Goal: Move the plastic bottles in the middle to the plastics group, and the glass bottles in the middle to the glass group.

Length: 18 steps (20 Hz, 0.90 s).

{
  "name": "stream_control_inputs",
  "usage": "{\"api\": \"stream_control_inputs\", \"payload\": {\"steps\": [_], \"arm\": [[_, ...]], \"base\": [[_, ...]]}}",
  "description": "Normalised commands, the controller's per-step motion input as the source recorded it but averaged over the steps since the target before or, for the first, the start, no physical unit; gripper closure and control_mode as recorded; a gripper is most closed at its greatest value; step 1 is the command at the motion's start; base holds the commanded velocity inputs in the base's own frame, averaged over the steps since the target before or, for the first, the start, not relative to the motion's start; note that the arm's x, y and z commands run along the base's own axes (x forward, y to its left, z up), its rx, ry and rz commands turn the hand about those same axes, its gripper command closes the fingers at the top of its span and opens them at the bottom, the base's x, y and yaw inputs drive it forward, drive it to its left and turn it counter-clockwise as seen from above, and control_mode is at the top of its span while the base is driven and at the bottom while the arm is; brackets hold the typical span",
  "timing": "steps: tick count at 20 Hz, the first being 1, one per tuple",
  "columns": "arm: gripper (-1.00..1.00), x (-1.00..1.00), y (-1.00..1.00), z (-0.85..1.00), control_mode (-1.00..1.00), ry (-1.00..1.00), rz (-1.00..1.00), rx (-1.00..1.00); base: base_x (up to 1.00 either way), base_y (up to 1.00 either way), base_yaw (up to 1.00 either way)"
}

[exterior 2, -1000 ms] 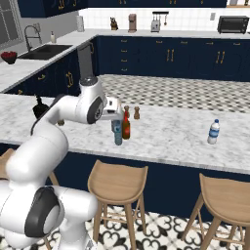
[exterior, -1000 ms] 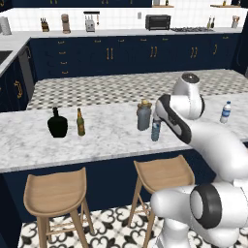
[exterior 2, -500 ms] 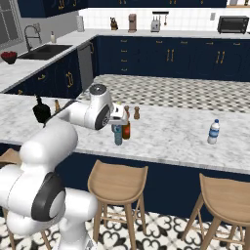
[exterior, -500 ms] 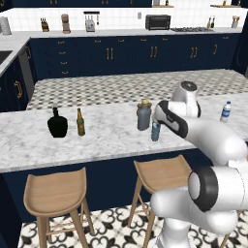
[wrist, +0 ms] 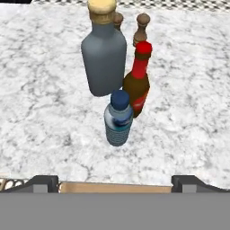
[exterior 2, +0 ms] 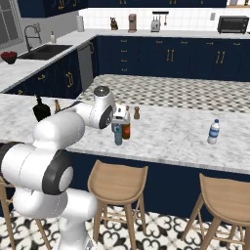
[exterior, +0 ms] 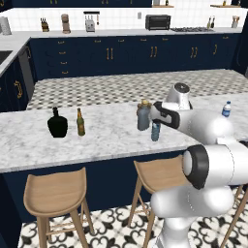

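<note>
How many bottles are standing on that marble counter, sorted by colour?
Black bottle: 1
Amber-green beer bottle: 1
Grey bottle: 1
Red-brown bottle: 1
Blue bottle: 1
Clear water bottle: 1
Total: 6

Both base views look forward and down from behind the arm, left and right, sharing the marble counter (exterior: 97, 140) and the blue bottle (exterior: 143, 116). The hand view looks down at the same counter from close above.
</note>
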Motion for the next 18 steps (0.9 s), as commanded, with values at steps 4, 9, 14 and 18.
{"api": "stream_control_inputs", "payload": {"steps": [4, 9, 14, 18], "arm": [[-1.00, 0.32, 0.00, -0.03, -1.00, 0.00, 0.00, 0.00], [-1.00, 0.12, 0.00, -0.12, -1.00, 0.02, 0.00, 0.00], [-1.00, 0.05, 0.00, -0.32, -1.00, 0.01, 0.00, 0.00], [-1.00, 0.20, 0.00, -0.37, -1.00, 0.00, 0.00, 0.00]], "base": [[0.00, 0.00, 0.00], [0.00, 0.00, 0.00], [0.00, 0.00, 0.00], [0.00, 0.00, 0.00]]}}
